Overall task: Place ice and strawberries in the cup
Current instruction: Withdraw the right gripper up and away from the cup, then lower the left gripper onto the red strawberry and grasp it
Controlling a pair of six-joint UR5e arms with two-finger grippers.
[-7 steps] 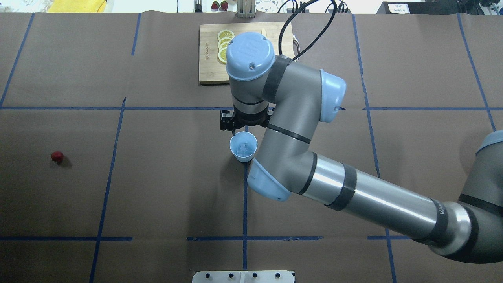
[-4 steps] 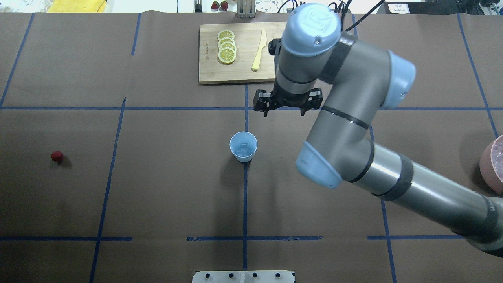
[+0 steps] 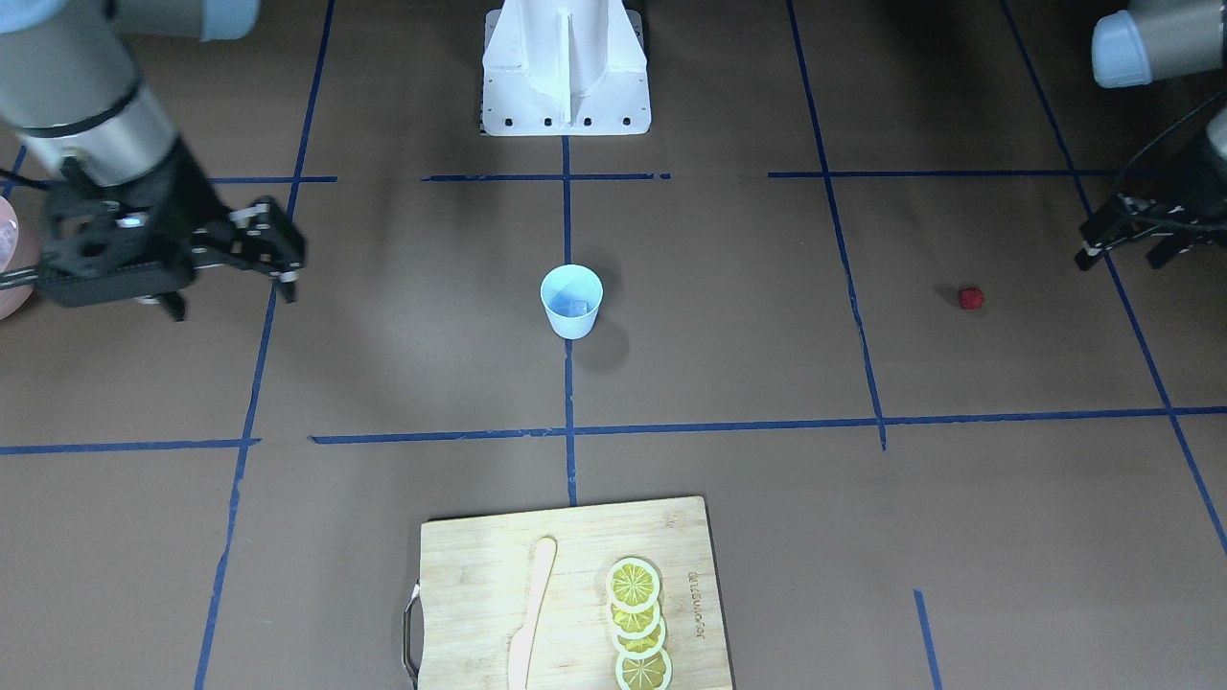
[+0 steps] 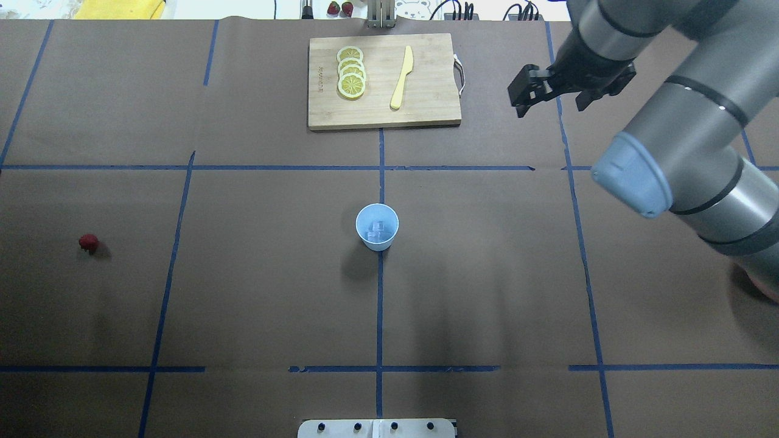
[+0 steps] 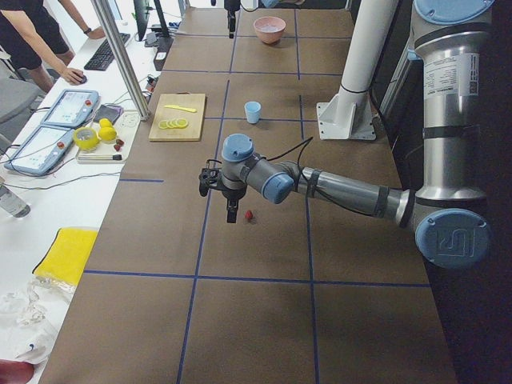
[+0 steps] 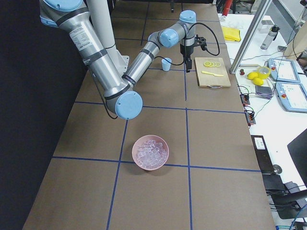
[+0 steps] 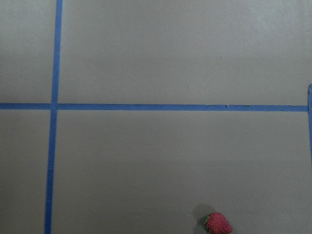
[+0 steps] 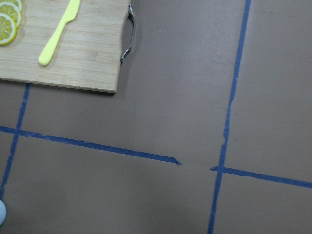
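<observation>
The pale blue cup stands upright at the table's centre with clear ice in its bottom; it also shows in the front view. The red strawberry lies alone on the table far to the cup's left. My right gripper hangs open and empty, far right of the cup, just right of the cutting board. In the front view my left gripper hovers open and empty a little outside the strawberry. The left wrist view has the strawberry at its bottom edge.
A wooden cutting board with lemon slices and a yellow knife lies at the far side. The pinkish bowl full of ice cubes sits at the right end, under my right arm. Blue tape lines cross the brown table.
My right gripper, open throughout, has swung from beside the cup up and away to the right, past the cutting board. The cup, ice and strawberry have not moved.
</observation>
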